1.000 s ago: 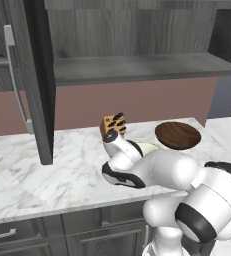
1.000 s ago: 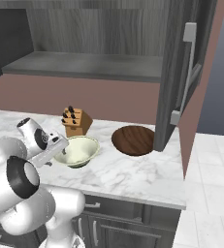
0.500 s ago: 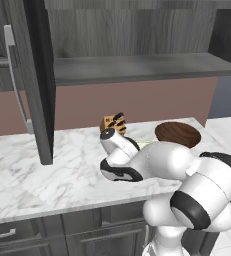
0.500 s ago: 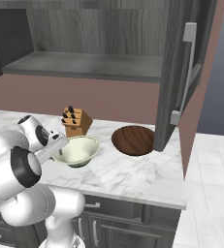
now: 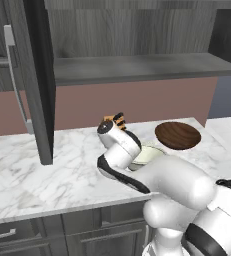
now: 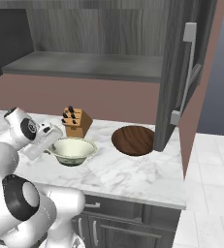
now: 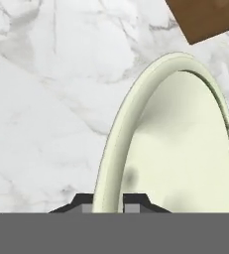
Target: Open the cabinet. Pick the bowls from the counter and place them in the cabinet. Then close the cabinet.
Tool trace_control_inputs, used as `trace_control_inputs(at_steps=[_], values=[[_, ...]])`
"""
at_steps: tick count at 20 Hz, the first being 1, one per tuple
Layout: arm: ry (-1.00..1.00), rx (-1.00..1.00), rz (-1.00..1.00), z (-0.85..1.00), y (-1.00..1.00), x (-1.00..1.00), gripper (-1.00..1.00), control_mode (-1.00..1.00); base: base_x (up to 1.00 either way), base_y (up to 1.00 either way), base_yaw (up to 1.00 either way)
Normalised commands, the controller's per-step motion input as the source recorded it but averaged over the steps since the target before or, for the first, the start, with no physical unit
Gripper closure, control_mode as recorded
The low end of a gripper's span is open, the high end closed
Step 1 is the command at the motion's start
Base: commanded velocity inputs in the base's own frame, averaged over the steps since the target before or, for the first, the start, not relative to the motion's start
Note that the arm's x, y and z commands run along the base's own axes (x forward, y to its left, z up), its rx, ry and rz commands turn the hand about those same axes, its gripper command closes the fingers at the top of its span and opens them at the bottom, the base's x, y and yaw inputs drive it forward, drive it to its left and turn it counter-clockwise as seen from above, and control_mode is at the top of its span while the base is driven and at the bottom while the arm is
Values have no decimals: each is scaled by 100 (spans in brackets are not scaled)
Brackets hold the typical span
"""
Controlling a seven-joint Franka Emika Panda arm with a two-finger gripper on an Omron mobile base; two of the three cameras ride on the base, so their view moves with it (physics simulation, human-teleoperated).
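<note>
While its two tips straddle the near rim of the cream bowl (image 7: 185, 149), one inside and one outside, the pincer (image 7: 108, 201) stands narrowly parted on the marble desk (image 7: 41, 99). Beyond lie the knife block (image 6: 76, 121) and wooden bowl (image 6: 134, 140), beneath the open cabinet (image 6: 89, 65).

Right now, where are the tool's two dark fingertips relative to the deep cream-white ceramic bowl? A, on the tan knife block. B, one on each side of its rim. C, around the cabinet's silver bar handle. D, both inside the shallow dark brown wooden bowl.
B: in the hand view the tool has a dark fingertip on either side of the deep cream-white ceramic bowl rim.
</note>
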Motion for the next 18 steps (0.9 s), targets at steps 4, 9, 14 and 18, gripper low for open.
trace_control_inputs(at_steps=[4,9,14,18], values=[[-16,0,0,93,-40,-72,100,-100,0,0,0],[-8,0,0,100,-53,-53,100,-100,0,0,0],[3,0,4,100,-32,-58,100,-100,0,0,0],[15,0,15,96,-2,-49,100,-100,0,0,0]])
